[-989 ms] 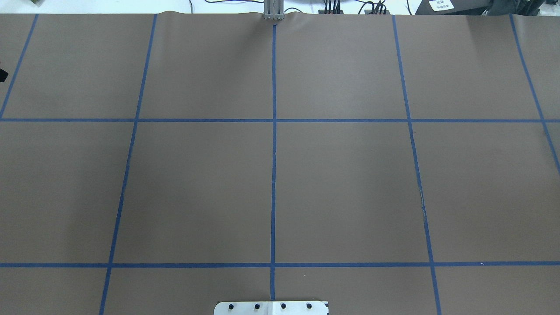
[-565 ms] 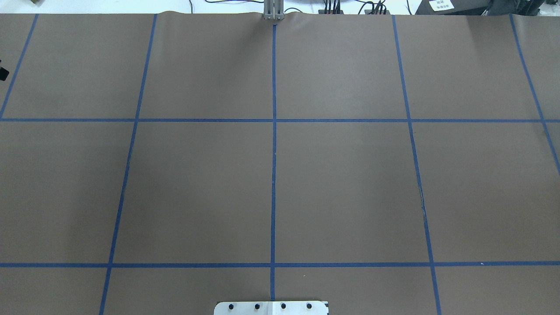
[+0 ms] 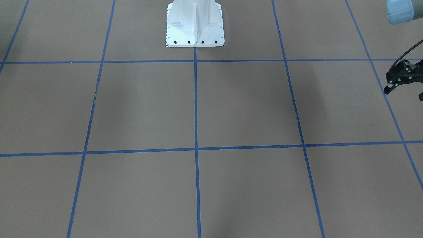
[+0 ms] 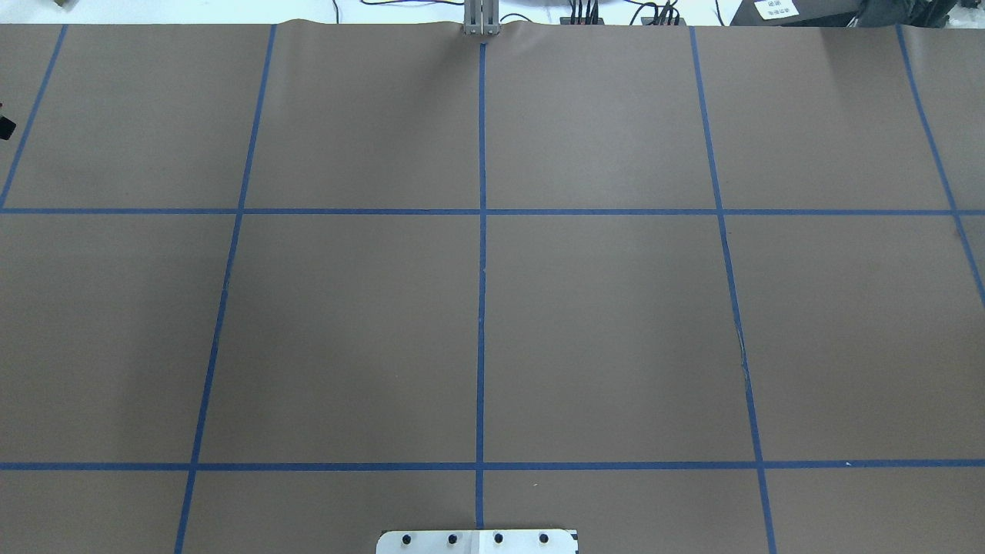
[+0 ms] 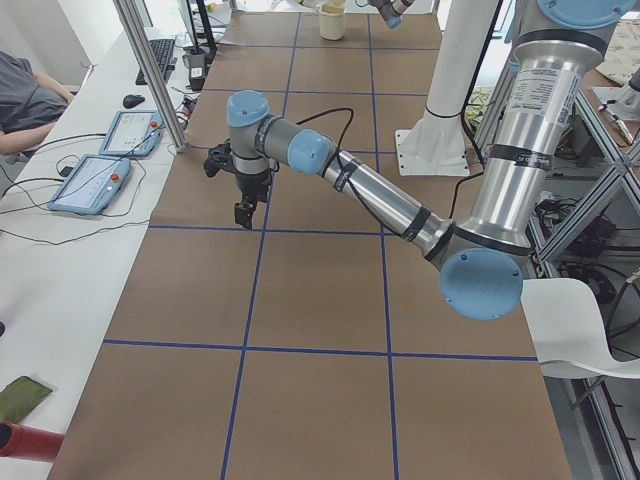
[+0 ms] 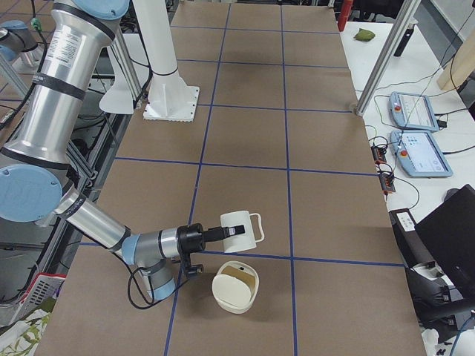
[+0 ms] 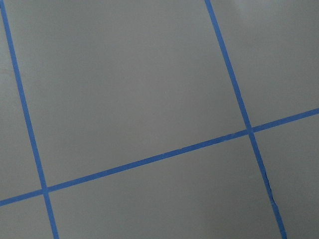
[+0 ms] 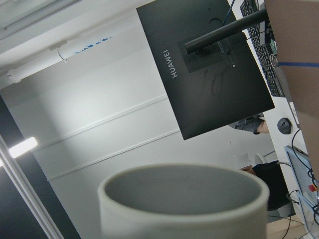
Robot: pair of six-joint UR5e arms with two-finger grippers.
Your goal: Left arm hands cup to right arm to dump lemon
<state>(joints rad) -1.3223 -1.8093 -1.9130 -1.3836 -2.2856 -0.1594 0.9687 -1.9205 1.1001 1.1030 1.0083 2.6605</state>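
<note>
Brown table (image 6: 326, 163), cup (image 6: 241, 228) sideways on right arm (image 6: 96, 222), bowl (image 6: 226, 300) near

left arm (image 5: 380, 200) and right arm (image 6: 56, 89): silver-grey tubes, light-blue joint caps (image 5: 481, 284), printed label (image 5: 545, 85) on upper tube; braided black cable (image 3: 409, 49) by left wrist; white pedestal base (image 3: 195, 23), row of black screws

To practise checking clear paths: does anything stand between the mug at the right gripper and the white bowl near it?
Nothing visible does. The mug lies tipped sideways at the right gripper; only bare table shows between it and the bowl.
</note>
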